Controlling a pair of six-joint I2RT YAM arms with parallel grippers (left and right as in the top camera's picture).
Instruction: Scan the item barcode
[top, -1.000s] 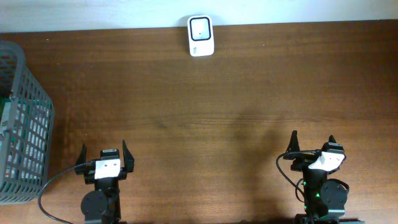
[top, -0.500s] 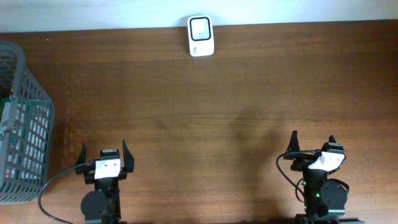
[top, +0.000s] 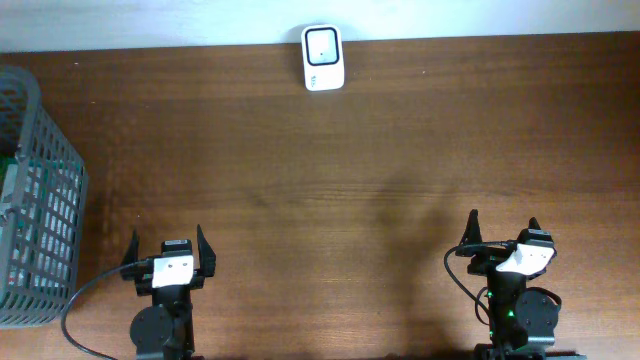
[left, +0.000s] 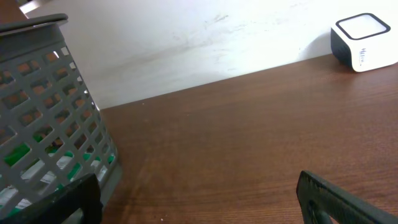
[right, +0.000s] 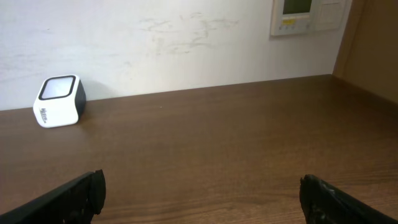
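Both my claws are spread wide and carry nothing. The left gripper (top: 167, 245) sits toward me and left of the barcode scanner (top: 322, 57), and the right gripper (top: 503, 232) sits toward me and right of it. The item (left: 18, 153) lies far left of the scanner, down inside the grey lattice basket (top: 40, 200). My worry is that reach: a finger could catch the lattice, tip the basket, or pinch the wrong piece (I cannot tell how many lie in there). Through the holes I make out only green and white patches; no barcode shows.
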